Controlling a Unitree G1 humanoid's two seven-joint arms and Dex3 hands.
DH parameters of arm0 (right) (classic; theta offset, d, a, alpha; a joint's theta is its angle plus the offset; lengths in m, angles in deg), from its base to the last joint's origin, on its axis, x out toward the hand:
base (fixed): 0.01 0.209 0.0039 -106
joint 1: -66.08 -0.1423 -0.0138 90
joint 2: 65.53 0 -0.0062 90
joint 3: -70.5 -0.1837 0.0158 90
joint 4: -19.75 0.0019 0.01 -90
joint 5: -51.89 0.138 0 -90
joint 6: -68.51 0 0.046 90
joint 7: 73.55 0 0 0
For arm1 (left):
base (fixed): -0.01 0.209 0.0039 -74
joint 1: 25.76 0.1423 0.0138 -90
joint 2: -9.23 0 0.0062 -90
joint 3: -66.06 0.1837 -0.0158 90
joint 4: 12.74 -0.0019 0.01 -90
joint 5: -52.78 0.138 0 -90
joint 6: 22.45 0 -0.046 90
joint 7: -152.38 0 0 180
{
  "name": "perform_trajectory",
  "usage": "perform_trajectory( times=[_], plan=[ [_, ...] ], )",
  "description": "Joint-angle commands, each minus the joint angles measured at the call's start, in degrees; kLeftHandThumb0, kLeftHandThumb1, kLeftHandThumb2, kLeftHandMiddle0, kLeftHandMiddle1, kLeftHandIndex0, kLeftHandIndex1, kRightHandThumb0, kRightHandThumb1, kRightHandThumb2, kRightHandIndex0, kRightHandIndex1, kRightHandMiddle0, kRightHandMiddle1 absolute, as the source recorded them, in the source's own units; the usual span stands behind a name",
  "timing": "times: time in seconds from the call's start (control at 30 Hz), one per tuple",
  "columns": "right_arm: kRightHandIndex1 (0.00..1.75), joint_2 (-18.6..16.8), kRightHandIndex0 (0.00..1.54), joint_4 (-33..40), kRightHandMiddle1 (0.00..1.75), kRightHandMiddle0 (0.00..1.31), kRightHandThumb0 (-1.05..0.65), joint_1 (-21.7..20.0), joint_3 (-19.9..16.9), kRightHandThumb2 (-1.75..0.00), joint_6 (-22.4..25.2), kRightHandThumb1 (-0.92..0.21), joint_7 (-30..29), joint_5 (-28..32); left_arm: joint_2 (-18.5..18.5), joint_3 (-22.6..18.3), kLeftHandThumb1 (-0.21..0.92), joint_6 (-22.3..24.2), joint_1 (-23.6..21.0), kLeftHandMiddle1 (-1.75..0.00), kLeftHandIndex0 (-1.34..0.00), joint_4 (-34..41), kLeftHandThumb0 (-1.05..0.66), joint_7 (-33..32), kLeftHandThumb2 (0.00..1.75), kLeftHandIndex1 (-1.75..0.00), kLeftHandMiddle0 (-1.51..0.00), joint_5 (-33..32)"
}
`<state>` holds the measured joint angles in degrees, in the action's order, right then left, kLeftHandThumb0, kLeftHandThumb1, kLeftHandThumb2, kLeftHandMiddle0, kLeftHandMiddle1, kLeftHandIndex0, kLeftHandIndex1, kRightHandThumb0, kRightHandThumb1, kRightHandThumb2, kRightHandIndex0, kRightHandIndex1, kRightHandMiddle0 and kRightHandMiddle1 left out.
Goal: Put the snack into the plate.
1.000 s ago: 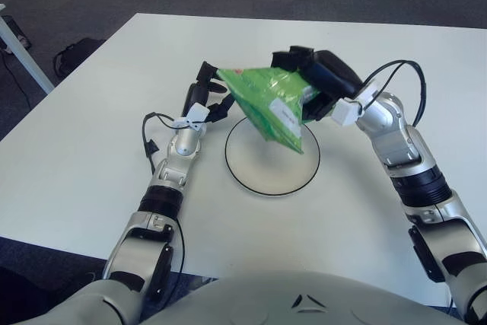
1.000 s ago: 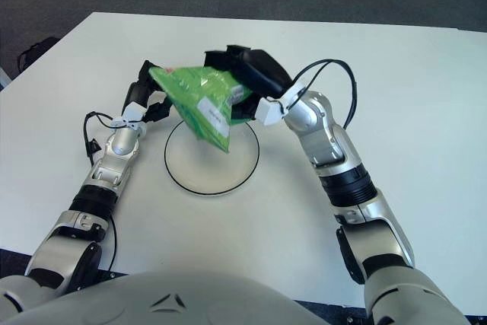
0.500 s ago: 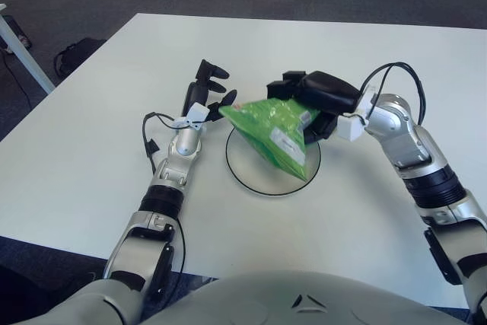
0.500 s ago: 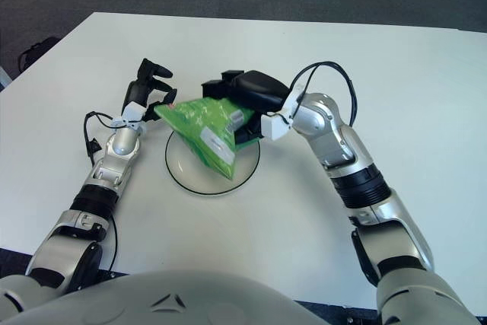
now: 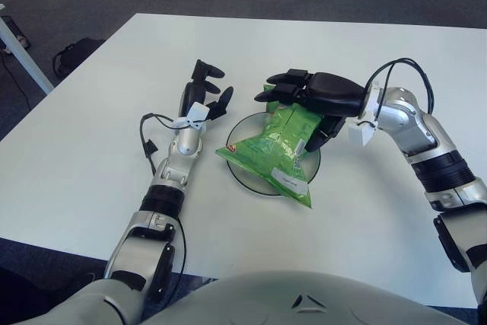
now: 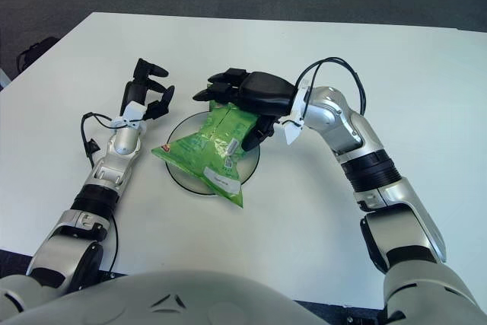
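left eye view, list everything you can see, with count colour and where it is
snack bag: one, green with a white label, lying across the plate, its near corner hanging past the rim toward the robot
plate: one, white with a dark rim, at the middle of the table, mostly covered by the bag
table: one, white, filling most of the view
dark bag: one, black, on the floor past the table's left edge
left hand: one, black fingers spread, holding nothing, just left of the plate
right hand: one, black, over the far end of the snack bag, fingers extended; whether it grips the bag is unclear
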<state>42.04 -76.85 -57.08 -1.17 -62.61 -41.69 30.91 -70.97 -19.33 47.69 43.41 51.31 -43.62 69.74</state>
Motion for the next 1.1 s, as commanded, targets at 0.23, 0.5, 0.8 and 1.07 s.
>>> perform_trajectory(
  times=[0.23,0.5,0.8,1.07],
  plan=[
    [0.0,0.53,0.0,0.34,0.0,0.0,-0.8,-2.27,-0.52,-0.42,2.32,-0.61,4.63,4.5,1.52,0.67,0.83,-0.88,3.22,-1.59,-0.14,-3.55,-0.01,-1.42,0.59,-1.62,-0.4,0.13],
    [0.0,2.6,0.0,-0.06,0.0,0.0,-0.83,-5.24,-1.33,-0.4,3.23,-0.6,8.85,6.96,1.61,0.77,0.86,-4.27,2.87,-1.62,-0.22,-4.85,-0.01,0.69,0.55,-1.62,-0.29,-1.75],
    [0.0,6.87,0.0,-6.43,0.0,0.0,-0.81,-10.29,-4.32,-0.4,2.18,-0.59,15.55,14.94,2.2,0.23,0.86,-3.44,2.9,-1.62,-0.24,-4.77,-0.01,2.6,0.55,-1.62,-0.26,-3.57],
    [0.0,8.07,0.0,-11.18,0.0,0.0,-0.82,-9.22,-8.55,-0.42,6.15,-0.59,17.14,19.67,1.94,-0.01,0.88,-3.58,2.9,-1.62,-0.24,-4.96,-0.01,3.27,0.51,-1.62,-0.25,-3.83]
  ],
)
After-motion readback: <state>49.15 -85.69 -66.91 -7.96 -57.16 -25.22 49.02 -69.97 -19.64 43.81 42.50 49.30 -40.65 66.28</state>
